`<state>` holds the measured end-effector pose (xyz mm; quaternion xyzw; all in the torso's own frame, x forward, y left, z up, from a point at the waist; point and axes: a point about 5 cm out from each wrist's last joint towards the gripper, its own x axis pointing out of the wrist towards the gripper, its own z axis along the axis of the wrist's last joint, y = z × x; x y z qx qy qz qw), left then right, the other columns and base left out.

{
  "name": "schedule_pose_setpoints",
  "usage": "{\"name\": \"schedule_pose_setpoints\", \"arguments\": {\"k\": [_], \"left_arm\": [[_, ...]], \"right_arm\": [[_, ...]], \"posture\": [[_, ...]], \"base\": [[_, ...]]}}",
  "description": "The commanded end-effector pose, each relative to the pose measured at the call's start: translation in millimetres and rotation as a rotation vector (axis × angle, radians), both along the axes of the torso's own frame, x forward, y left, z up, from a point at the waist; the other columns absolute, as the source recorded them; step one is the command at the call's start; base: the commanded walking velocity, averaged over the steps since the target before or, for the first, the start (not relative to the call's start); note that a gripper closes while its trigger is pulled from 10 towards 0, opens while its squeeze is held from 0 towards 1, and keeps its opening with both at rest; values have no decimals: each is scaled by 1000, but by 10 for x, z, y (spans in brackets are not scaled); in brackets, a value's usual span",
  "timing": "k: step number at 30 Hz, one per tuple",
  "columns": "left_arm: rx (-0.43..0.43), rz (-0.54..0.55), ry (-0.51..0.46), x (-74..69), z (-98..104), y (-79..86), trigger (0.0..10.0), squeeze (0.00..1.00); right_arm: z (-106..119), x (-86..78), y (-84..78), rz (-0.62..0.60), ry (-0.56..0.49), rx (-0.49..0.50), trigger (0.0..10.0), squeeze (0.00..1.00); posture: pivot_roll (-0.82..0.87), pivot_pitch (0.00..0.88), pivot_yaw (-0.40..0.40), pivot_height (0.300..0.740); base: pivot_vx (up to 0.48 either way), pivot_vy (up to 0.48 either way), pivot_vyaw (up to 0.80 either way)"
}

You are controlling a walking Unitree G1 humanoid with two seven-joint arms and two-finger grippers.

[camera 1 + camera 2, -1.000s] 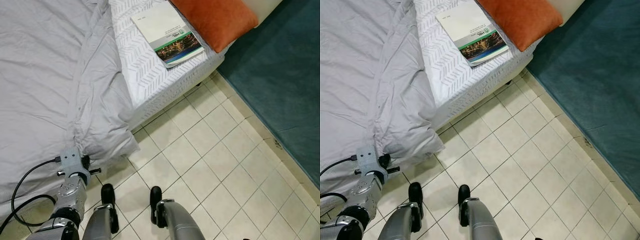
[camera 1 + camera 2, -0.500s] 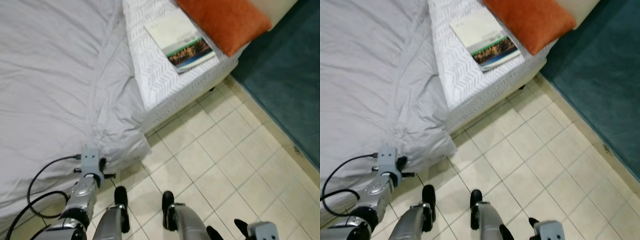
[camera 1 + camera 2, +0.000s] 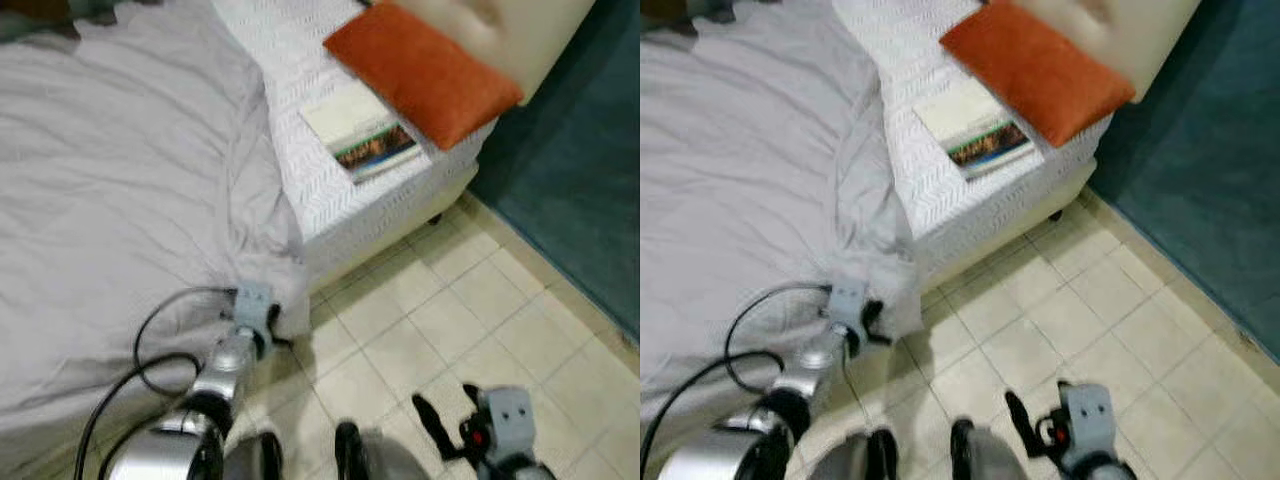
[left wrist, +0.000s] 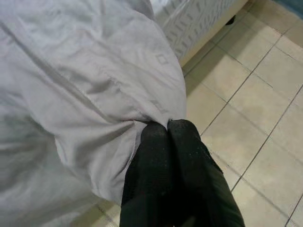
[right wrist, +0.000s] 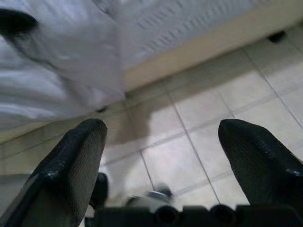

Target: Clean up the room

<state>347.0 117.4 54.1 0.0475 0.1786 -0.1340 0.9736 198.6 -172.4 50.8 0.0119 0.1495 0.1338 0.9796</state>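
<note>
A grey blanket [image 3: 120, 190] covers most of the bed and its corner hangs over the bed's near edge. My left gripper [image 4: 166, 126] is shut on that hanging corner of the grey blanket [image 4: 94, 85], up at the bed's edge. My right gripper [image 5: 161, 142] is open and holds nothing; it hangs low over the tiled floor near my feet [image 3: 440, 425]. A book [image 3: 362, 140] lies on the white patterned sheet [image 3: 300, 60] near the bed's corner, beside an orange pillow [image 3: 425, 70].
A cream headboard [image 3: 500, 30] stands behind the pillow. A teal wall stands to the right of the bed. Pale floor tiles [image 3: 470, 310] run between the bed and the wall. My own legs show at the bottom edge.
The view has shifted and blurred, so the camera moved. My left gripper has risen with the blanket corner toward the bed. My right gripper has come further into view near my feet.
</note>
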Motion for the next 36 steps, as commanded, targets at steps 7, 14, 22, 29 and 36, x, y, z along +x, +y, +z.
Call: {"name": "schedule_pose_setpoints", "arguments": {"k": [7,14,22,29,36], "left_arm": [[41,-216,28,-87,-25,-525,10000,0],[54,-306,16,-103,35,-757,10000,0],[181,-497,-2,-205,29,-1032,10000,0],[219,-594,-6,-330,-4,-1260,10000,231],[61,-574,-4,-373,118,-1518,10000,1000]], "right_arm": [[-124,66,-42,-16,11,-26,10000,0],[-134,115,-4,-23,-12,-29,10000,0],[-173,76,42,-4,-6,-35,10000,0],[-238,20,78,10,11,-41,10000,0],[-244,60,89,21,6,-49,10000,0]], "posture": [[-231,159,35,740],[-242,146,69,740],[-248,150,81,740],[-256,152,89,740],[-247,142,84,740]], "base": [[317,-356,0],[241,-242,0],[0,0,0],[0,0,0],[0,0,0]]}}
